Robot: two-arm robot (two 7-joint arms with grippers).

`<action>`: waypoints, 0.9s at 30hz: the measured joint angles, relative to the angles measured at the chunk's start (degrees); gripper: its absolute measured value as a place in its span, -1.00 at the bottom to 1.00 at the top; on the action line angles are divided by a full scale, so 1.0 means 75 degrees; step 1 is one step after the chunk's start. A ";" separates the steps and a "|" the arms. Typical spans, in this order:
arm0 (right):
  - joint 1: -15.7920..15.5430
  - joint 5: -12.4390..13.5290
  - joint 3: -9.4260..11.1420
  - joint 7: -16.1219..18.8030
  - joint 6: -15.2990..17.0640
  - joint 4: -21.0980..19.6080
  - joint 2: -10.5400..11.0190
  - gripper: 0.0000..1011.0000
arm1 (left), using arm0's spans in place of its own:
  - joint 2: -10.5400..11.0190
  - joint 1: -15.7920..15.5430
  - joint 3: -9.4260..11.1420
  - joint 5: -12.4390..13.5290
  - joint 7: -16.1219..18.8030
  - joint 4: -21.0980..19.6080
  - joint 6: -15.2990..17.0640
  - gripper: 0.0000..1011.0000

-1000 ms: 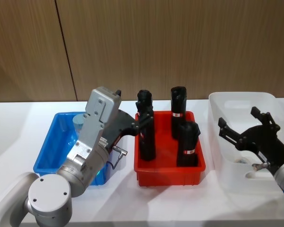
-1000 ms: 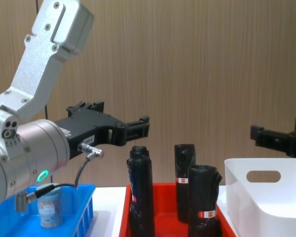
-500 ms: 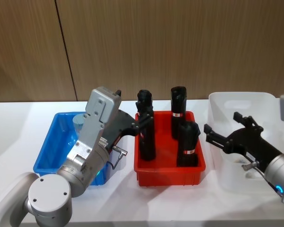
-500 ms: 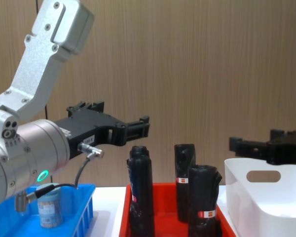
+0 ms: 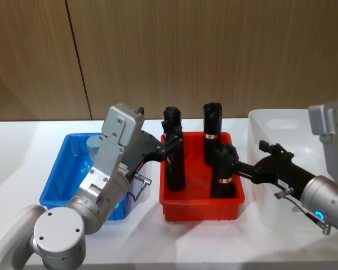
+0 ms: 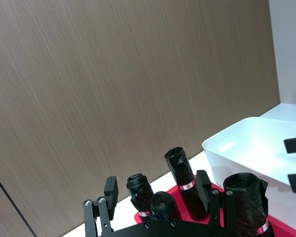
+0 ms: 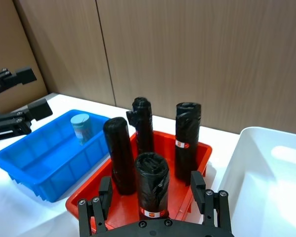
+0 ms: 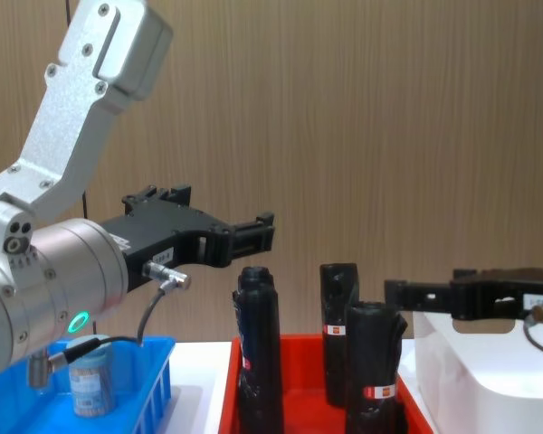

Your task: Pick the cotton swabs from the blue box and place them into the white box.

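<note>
One cotton swabs jar (image 5: 94,147) with a pale blue lid stands at the far side of the blue box (image 5: 59,171), also in the right wrist view (image 7: 81,127) and the chest view (image 8: 92,385). My left gripper (image 5: 170,140) hangs open and empty, raised past the blue box's right side, its fingertips by a tall black roll. My right gripper (image 5: 235,162) is open and empty, held over the right part of the red crate, left of the white box (image 5: 281,119). In the right wrist view its fingers (image 7: 104,191) stand wide apart above a black roll.
A red crate (image 5: 203,207) with four upright black rolls (image 5: 174,160) with red labels sits between the blue box and the white box. A wooden wall stands behind the white table. The left arm's body covers the blue box's near right part.
My right gripper has swung left, from above the white box to above the red crate's right side. The left arm has not moved.
</note>
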 joint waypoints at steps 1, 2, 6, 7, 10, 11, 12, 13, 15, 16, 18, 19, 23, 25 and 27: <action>0.0000 0.0000 0.0000 0.0000 0.0000 0.0000 0.0000 0.98 | 0.0000 0.0000 0.0000 0.0000 0.0000 0.0000 0.0000 0.99; 0.0069 -0.0018 -0.0016 0.0063 0.0067 0.0079 -0.0031 0.98 | 0.0000 0.0000 0.0000 0.0000 0.0000 0.0000 0.0000 0.99; 0.0242 -0.0101 -0.0067 0.0236 0.0247 0.0289 -0.0104 0.98 | 0.0000 0.0000 0.0000 -0.0001 0.0000 0.0000 0.0000 0.99; 0.0305 -0.0138 -0.0089 0.0307 0.0317 0.0363 -0.0134 0.98 | 0.0000 0.0000 0.0000 0.0000 0.0000 0.0000 0.0000 0.99; 0.0419 -0.0211 -0.0134 0.0425 0.0422 0.0512 -0.0190 0.98 | 0.0000 0.0000 0.0000 0.0000 0.0000 0.0000 0.0000 0.99; 0.0458 -0.0234 -0.0151 0.0453 0.0449 0.0567 -0.0210 0.98 | 0.0000 0.0000 0.0000 0.0000 0.0000 0.0000 0.0000 0.99; 0.0513 -0.0274 -0.0174 0.0505 0.0501 0.0642 -0.0241 0.98 | 0.0000 0.0000 0.0000 0.0000 0.0000 0.0000 0.0000 0.99; 0.0541 -0.0297 -0.0186 0.0524 0.0521 0.0680 -0.0256 0.98 | 0.0000 0.0000 0.0000 0.0000 0.0000 0.0000 0.0000 0.99; 0.0602 -0.0327 -0.0210 0.0565 0.0556 0.0767 -0.0289 0.98 | 0.0000 0.0000 0.0000 0.0000 0.0000 0.0000 0.0000 0.99; 0.0653 -0.0368 -0.0229 0.0599 0.0587 0.0846 -0.0317 0.98 | 0.0000 0.0000 0.0000 0.0000 0.0000 0.0000 0.0000 0.99; 0.0708 -0.0393 -0.0248 0.0624 0.0609 0.0925 -0.0349 0.98 | 0.0000 0.0000 0.0000 0.0000 0.0000 0.0000 0.0000 0.99; 0.0757 -0.0426 -0.0259 0.0636 0.0625 0.0981 -0.0376 0.98 | 0.0000 0.0000 0.0000 0.0000 0.0000 0.0000 0.0000 0.99; 0.0877 -0.0495 -0.0292 0.0630 0.0638 0.1173 -0.0445 0.98 | 0.0000 0.0000 0.0000 0.0000 0.0000 0.0000 0.0000 0.99; 0.0921 -0.0514 -0.0301 0.0612 0.0638 0.1237 -0.0471 0.98 | 0.0000 0.0000 0.0000 0.0000 0.0000 0.0000 0.0000 0.99; 0.0996 -0.0550 -0.0307 0.0564 0.0635 0.1345 -0.0507 0.98 | 0.0000 0.0000 0.0000 0.0000 0.0000 0.0000 0.0000 0.99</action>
